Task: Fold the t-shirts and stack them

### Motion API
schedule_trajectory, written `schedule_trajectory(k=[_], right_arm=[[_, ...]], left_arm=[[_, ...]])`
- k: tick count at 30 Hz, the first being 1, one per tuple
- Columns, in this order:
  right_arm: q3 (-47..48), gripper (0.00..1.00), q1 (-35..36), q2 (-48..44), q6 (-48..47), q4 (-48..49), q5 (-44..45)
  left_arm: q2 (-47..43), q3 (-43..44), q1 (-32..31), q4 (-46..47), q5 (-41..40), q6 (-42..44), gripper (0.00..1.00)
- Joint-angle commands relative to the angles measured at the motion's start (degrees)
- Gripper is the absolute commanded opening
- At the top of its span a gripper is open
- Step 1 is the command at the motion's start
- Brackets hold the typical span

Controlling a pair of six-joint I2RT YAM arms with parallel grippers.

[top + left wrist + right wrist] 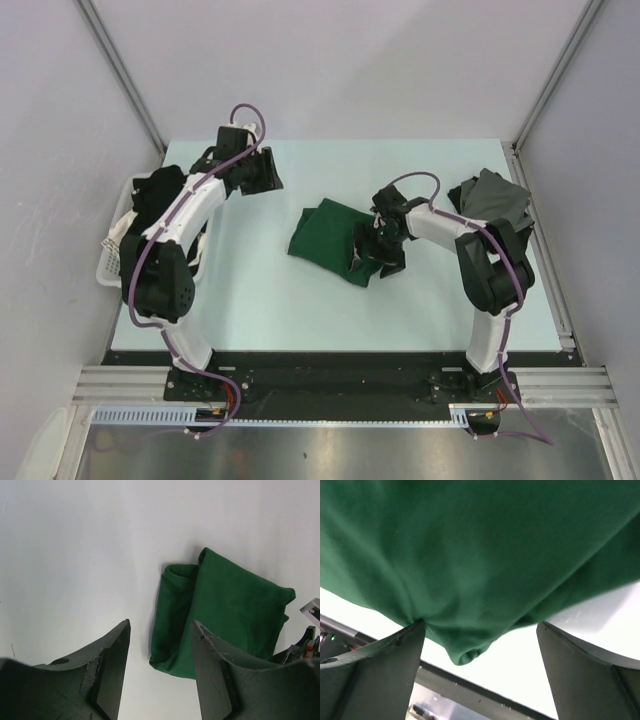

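While the right gripper [383, 262] sat at the right edge of the green t-shirt [325, 238], its fingers [380, 675] were spread wide, pinching nothing. Right wrist view: a rounded fold of the shirt's edge sat in the gap, cloth touching the tip of one finger and clear of the other. Shirt lay folded into a rough rectangle on the worktop [270, 300], with a rolled edge on its left side. Left gripper [262, 178] hovered left of the shirt and farther from the arm bases. Its fingers [112, 672] were partly apart with nothing between them, and the shirt was ahead of the tips, not touching. Grey t-shirt [492, 200] lay folded well right of the green one. Black t-shirt [158, 195] was in the white basket [110, 262], far left of it.
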Motion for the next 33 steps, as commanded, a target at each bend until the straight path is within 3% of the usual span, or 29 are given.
schedule_trajectory(k=[1,7,14,21,23,33], right_arm=[[1.0,1.00,-0.3,-3.5,-0.1,-4.7,5.5],[10.6,1.00,0.1,-10.9,-4.0,-13.0,19.2],[34.1,1.00,3.8,-9.4,-10.6,-21.7,38.3],[38.2,1.00,7.5,-9.7,-12.9,-19.2,58.2],[37.6,1.00,6.8,-9.8,-12.5,-19.1,59.7],[34.9,1.00,1.6,-10.6,-11.7,-17.1,48.9]], left_arm=[[1.4,3.6,-0.2,1.4,2.6,0.0,0.56],[6.8,4.7,-0.4,2.0,4.8,-0.2,0.56],[14.4,8.1,-1.5,4.5,9.7,-1.7,0.56],[20.4,14.5,-2.3,3.1,10.6,-1.6,0.56],[21.8,16.3,-2.4,1.7,10.6,-1.3,0.57],[24.9,17.0,-2.8,-1.6,13.4,0.7,0.58]])
